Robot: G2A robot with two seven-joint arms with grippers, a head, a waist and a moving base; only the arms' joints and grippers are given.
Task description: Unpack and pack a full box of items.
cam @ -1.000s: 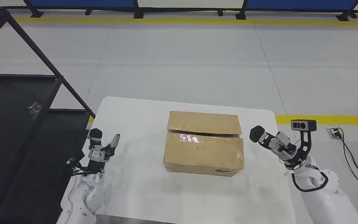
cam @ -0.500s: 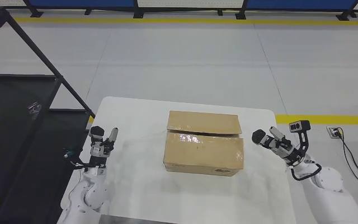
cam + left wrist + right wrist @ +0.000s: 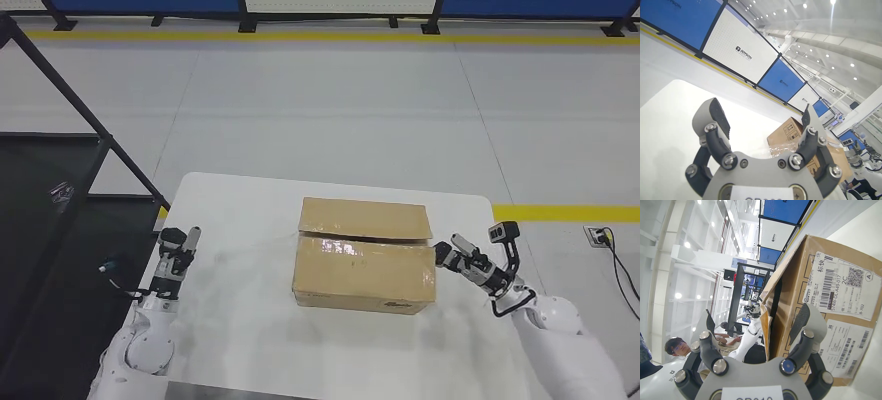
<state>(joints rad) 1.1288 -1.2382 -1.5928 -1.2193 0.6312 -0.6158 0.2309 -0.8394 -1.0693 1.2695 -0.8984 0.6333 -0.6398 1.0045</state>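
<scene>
Cardboard box (image 3: 365, 262) sits mid-frame in the top view, on the white table (image 3: 230, 205), with its top flaps folded down. We see our right gripper (image 3: 446, 252) just beside the box's right end, spread wide and holding nothing. Our left gripper (image 3: 183, 242) hangs near the table's left edge, well apart from the box, likewise wide and empty.

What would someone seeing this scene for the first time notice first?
A brown cardboard box sits in the middle of the white table. The right gripper hovers open right at the box's labelled end, while the left gripper hangs open over the table's opposite side, well apart from the box.
</scene>
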